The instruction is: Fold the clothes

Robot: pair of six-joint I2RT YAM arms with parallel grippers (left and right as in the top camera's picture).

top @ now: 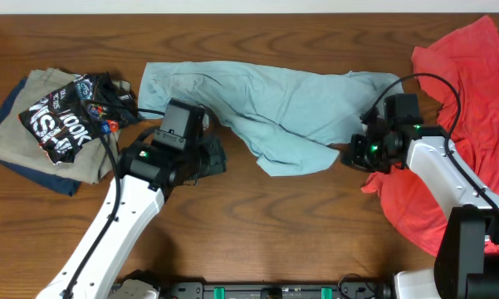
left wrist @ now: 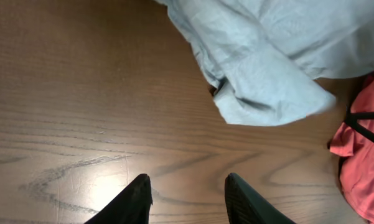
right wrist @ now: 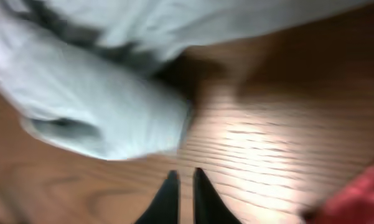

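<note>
My left gripper [left wrist: 188, 200] hangs spread and empty, my right gripper [right wrist: 185, 198] nearly pressed together on nothing, the light blue T-shirt [left wrist: 267, 62] lying bunched just ahead of both, so I judge a pinch there may catch one layer only and drag the heap instead of folding it.

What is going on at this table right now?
The folding is not finished yet: the light blue T-shirt lies crumpled on the table, and a red shirt lies at the right. The left gripper is open over bare wood. The right gripper, shut, holds nothing beside the T-shirt.
</note>
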